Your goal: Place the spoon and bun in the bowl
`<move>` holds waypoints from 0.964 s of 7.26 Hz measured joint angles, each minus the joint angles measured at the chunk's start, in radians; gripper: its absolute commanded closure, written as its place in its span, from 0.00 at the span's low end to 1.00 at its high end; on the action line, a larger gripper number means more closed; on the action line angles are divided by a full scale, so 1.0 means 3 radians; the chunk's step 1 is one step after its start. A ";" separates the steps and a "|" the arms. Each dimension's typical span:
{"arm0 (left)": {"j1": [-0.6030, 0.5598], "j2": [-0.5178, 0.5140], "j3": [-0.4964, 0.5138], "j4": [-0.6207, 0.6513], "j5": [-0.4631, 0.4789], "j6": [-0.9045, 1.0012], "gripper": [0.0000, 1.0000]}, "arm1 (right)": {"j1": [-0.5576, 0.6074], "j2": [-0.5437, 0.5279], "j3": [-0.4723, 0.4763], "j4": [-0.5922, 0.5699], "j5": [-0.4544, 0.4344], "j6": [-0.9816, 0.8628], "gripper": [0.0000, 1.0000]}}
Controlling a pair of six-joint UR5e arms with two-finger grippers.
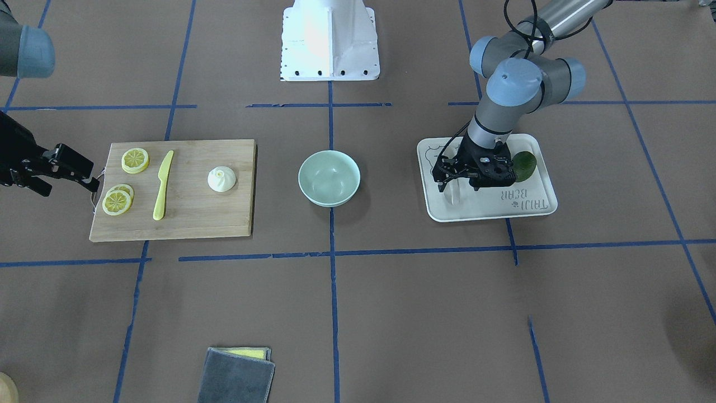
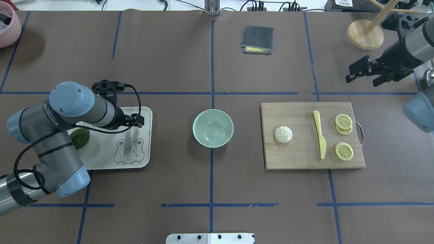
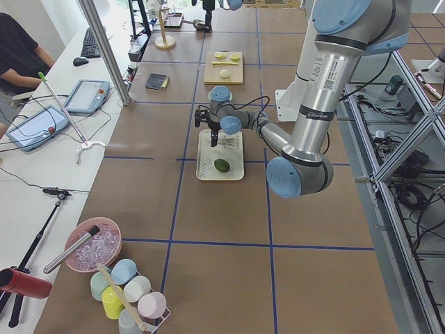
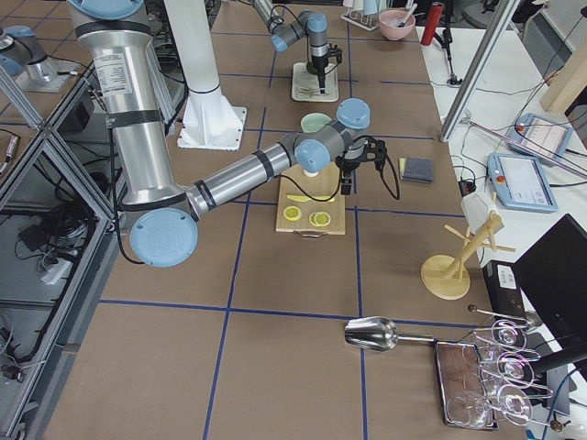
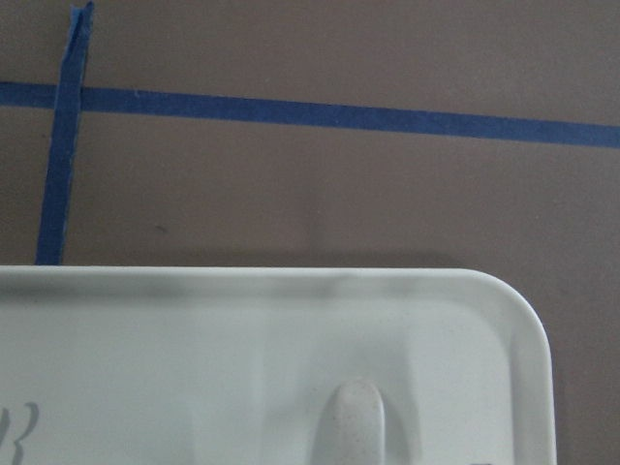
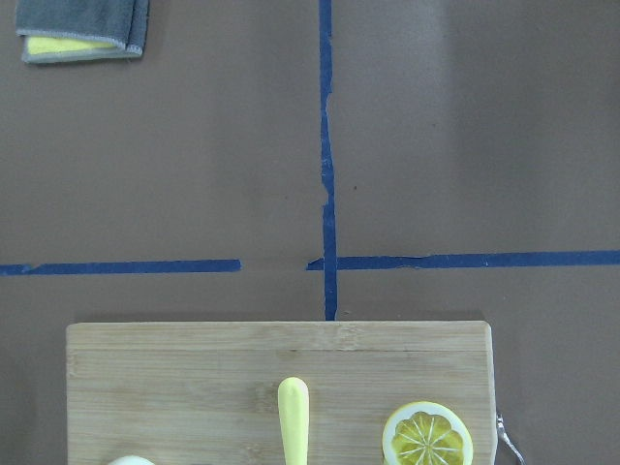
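The off-white spoon (image 2: pixel 127 149) lies on a white tray (image 2: pixel 101 159) at the table's left, scoop toward the robot; it also shows in the front view (image 1: pixel 453 195). My left gripper (image 2: pixel 133 126) is low over the tray with its jaws open on either side of the spoon's handle, whose tip (image 5: pixel 354 421) shows in the left wrist view. The cream bun (image 2: pixel 283 134) sits on a wooden board (image 2: pixel 305 159). The mint-green bowl (image 2: pixel 213 128) stands empty at the centre. My right gripper (image 2: pixel 349 76) hovers open and empty beyond the board's far right corner.
A dark green avocado (image 2: pixel 80 138) lies on the tray under my left arm. A yellow knife (image 2: pixel 319 134) and lemon slices (image 2: pixel 343 121) share the board. A folded grey cloth (image 2: pixel 257 39) and a wooden stand (image 2: pixel 365 34) are at the far side.
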 measured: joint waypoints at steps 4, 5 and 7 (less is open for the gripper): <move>0.0036 0.0016 -0.0008 0.0000 0.0004 -0.0006 0.51 | -0.0024 0.0022 0.0005 0.0002 -0.0006 0.0040 0.00; 0.0038 0.0020 -0.0019 0.0000 0.0006 -0.0008 0.67 | -0.0030 0.0025 0.0003 0.0002 -0.0006 0.0041 0.00; 0.0041 0.0025 -0.0048 0.0001 0.0011 -0.0010 0.84 | -0.0034 0.0028 0.0003 0.0002 -0.0005 0.0042 0.00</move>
